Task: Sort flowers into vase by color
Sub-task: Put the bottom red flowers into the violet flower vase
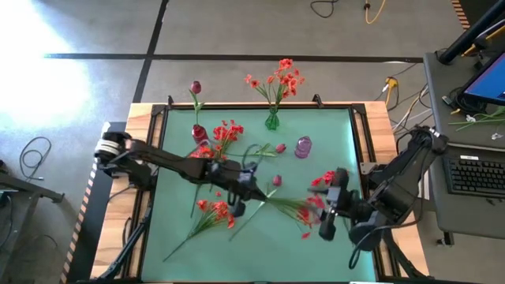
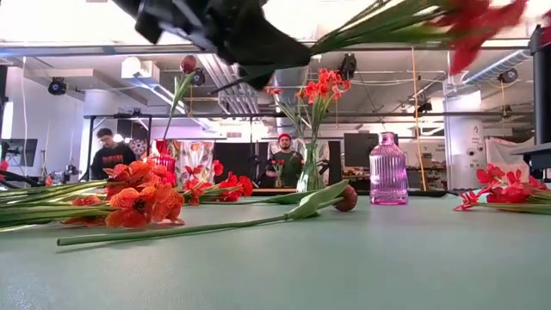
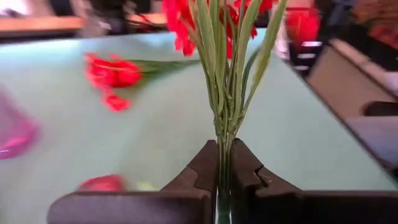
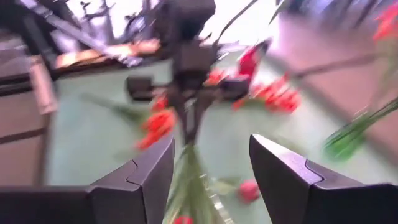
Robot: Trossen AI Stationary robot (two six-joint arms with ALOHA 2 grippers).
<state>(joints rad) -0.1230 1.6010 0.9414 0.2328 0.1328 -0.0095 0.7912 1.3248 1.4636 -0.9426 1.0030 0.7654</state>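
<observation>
We see a table (image 1: 331, 134) covered with a green mat, and its wooden edge shows at the far side and at the right. On a desk to the right of the table lie a dark keyboard (image 1: 477, 175) and a screen (image 1: 488, 81) with a blue picture, and on the grey floor beyond the table a yellow cable (image 1: 377, 11) curls. In the low view two persons are in the room behind the table, one in a dark shirt (image 2: 108, 153) and one with a red cap (image 2: 284, 160).
</observation>
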